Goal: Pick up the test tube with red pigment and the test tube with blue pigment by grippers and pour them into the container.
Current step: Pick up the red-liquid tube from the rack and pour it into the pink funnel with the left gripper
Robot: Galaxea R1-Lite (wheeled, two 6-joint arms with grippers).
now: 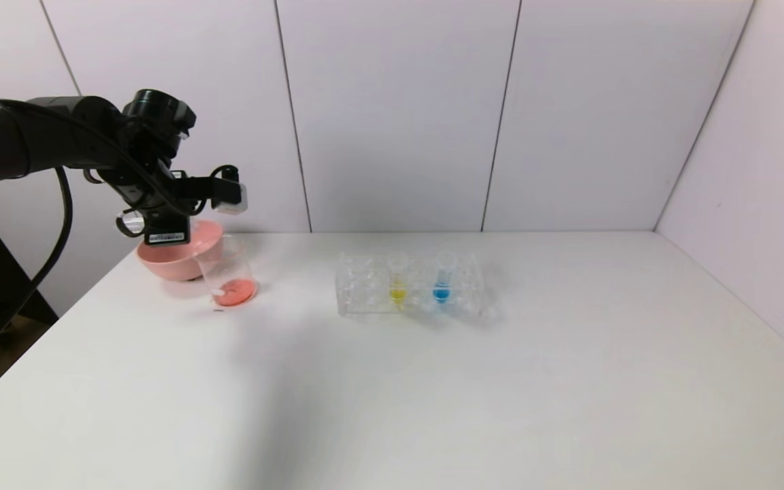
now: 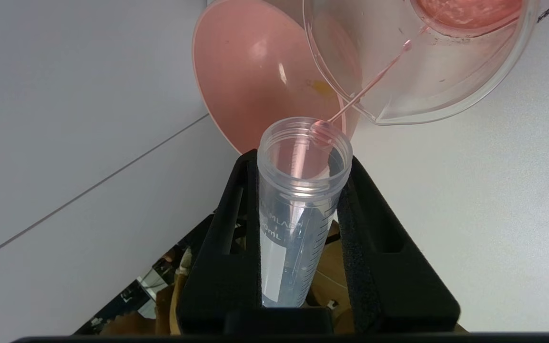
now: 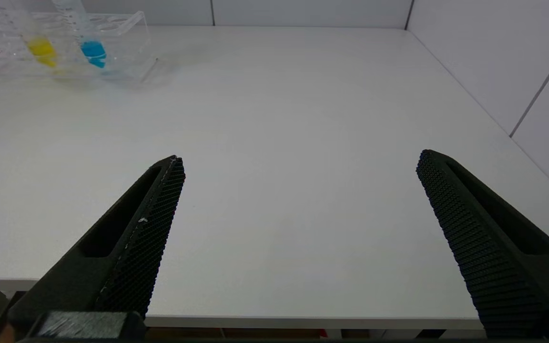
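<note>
Clear, nearly drained red-pigment tube (image 2: 298,209) dribbles a pink thread into the beaker (image 2: 427,71).

Beaker (image 1: 227,275) before bowl (image 1: 175,255) (touching), rack (image 1: 411,286) well to their right

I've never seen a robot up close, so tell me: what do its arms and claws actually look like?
The left arm is black and tubular, with an orange section near the body, looping black cables and a small white-grey box. The left gripper has two long, tapering black fingers with slots. The right gripper has long, tapering black fingers with slots and ridged, textured pads.
</note>
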